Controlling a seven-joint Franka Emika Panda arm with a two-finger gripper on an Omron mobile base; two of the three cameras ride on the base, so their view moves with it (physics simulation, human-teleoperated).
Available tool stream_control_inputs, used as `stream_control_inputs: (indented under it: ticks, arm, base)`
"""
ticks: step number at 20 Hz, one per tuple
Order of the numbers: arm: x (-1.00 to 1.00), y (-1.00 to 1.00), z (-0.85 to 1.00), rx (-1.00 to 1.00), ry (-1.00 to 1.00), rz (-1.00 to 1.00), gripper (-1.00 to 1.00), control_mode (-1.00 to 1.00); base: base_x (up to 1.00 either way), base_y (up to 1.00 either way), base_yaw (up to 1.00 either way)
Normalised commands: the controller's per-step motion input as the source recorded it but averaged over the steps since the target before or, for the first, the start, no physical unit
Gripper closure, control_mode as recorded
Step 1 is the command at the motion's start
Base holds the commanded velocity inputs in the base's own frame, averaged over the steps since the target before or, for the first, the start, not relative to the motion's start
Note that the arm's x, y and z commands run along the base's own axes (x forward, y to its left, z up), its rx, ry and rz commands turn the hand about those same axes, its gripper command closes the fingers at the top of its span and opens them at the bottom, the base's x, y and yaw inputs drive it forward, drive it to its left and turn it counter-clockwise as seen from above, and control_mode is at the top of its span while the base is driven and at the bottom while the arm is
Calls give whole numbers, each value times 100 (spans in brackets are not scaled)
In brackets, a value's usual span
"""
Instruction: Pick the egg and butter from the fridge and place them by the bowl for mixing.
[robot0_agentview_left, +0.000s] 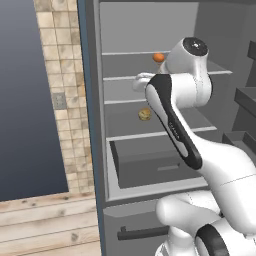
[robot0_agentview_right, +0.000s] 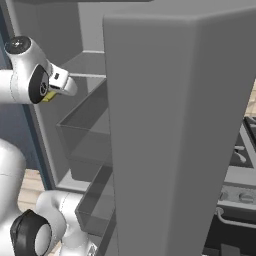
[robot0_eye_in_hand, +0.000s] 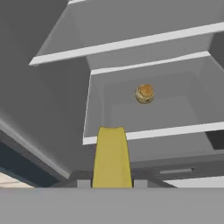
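Observation:
The fridge (robot0_agentview_left: 150, 25) stands open in front of me. My gripper (robot0_eye_in_hand: 111, 184) is shut on the butter (robot0_eye_in_hand: 111, 157), a thin yellow stick that juts out between the finger tips in front of the shelves. From the right base view a yellow bit of the butter (robot0_agentview_right: 48, 97) peeks out under the hand. The egg (robot0_agentview_left: 158, 57), small and orange-brown, lies on an upper shelf just behind my arm's wrist. The bowl is out of view.
A tan, lumpy round item (robot0_agentview_left: 144, 114) sits on the lower shelf (robot0_eye_in_hand: 153, 131). A grey drawer (robot0_agentview_left: 150, 162) lies under it. The open fridge door (robot0_agentview_right: 175, 125) with its bins rises close on the right. A tiled wall (robot0_agentview_left: 62, 100) flanks the fridge's left.

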Motion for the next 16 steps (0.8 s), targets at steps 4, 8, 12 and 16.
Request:
stream_control_inputs:
  ticks: [4, 8, 12, 16]
  arm:
    - [-52, 13, 0, 8, 0, 0, 100, -100]
    - [-42, 14, -1, 3, 0, 0, 100, -100]
    - [-7, 3, 0, 0, 0, 0, 100, -100]
    - [0, 0, 0, 0, 0, 0, 100, -100]
  base:
    - [0, 0, 0]
    - [0, 0, 0]
    - [0, 0, 0]
    - [0, 0, 0]
